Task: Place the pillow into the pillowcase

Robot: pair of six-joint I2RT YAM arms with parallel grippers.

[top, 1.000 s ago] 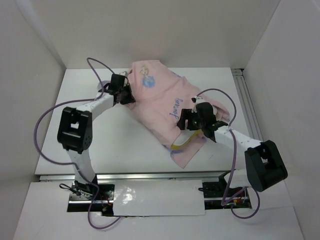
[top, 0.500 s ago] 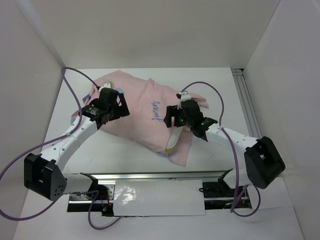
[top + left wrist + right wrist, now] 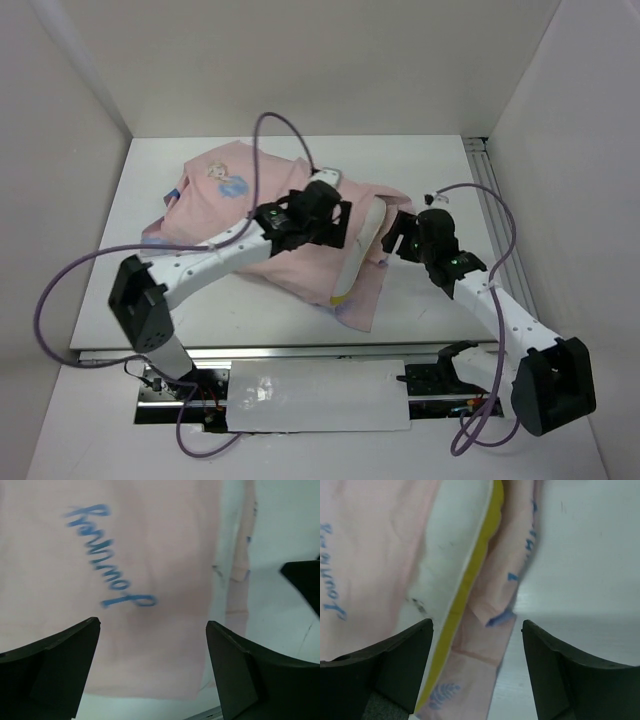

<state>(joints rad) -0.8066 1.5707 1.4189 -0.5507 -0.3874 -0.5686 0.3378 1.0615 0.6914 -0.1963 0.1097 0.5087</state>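
**Both pincers open, pillow only partly inside the pillowcase**

Top view: the pillowcase (image 3: 200, 215) lies pink side up on the table (image 3: 450, 170), with the Elsa print (image 3: 228, 181) near its far-left end. The pillow (image 3: 364, 238) pokes out at the pillowcase's right end, white face and yellow edge exposed. Your left pincer (image 3: 335, 222) is over the pillowcase's right half. Your right pincer (image 3: 398, 238) sits just off the pillowcase's right edge.

Left wrist: your left pincer (image 3: 152, 630) is spread wide with nothing between its fingers (image 3: 55, 665). Below it is pink pillowcase (image 3: 165, 540) with blue script (image 3: 107, 560). Bare table (image 3: 280, 525) shows right of the pillowcase.

Right wrist: your right pincer (image 3: 477, 625) is also wide apart and gripping nothing. The pillow (image 3: 452, 550) shows its white face, with the yellow strip (image 3: 470, 587) running along it. Pillowcase (image 3: 370, 540) covers the pillow to the left, and a loose pillowcase flap (image 3: 517, 555) lies right of the strip. The table (image 3: 590, 555) is right of the flap.
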